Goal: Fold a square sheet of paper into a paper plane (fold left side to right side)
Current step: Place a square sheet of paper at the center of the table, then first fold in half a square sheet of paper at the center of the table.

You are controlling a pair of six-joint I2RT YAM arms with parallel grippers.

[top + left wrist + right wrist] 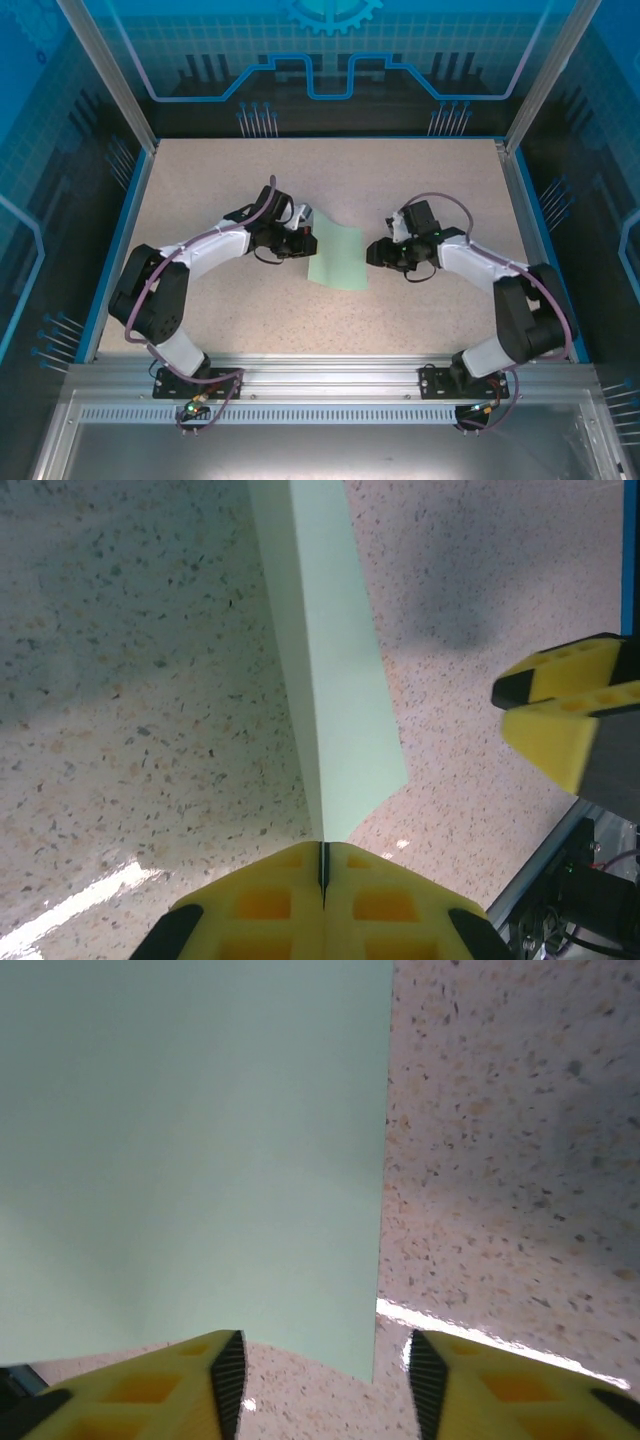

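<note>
Operator: What's nearest me?

Spotter: Your left arm (190, 262) and right arm (480, 262), bolted at the near edge of the desk (420, 170), both bent inward toward the middle.

Operator: And the left tool?

Spotter: Your left tool (323, 852) is clamped on the paper (340, 260). From its wrist view you see a pale green corner vanish into the seam between the yellow fingers (270, 900), which are pressed together. The paper runs away from them as a narrow strip.

Operator: The right one?

Spotter: Your right tool (322, 1350) has its jaws apart and grips nothing. The paper's corner shows in the gap between its fingers (228, 1380). I can't tell you whether either finger touches it.

Operator: Where does the paper sit overall?

Spotter: Mid-desk, between your two tools. The left tool is at its left edge and the right tool is just beside its right edge. From above I can't tell you whether it's folded. Beyond it, the speckled desk runs on to the blue-trimmed far edge.
</note>
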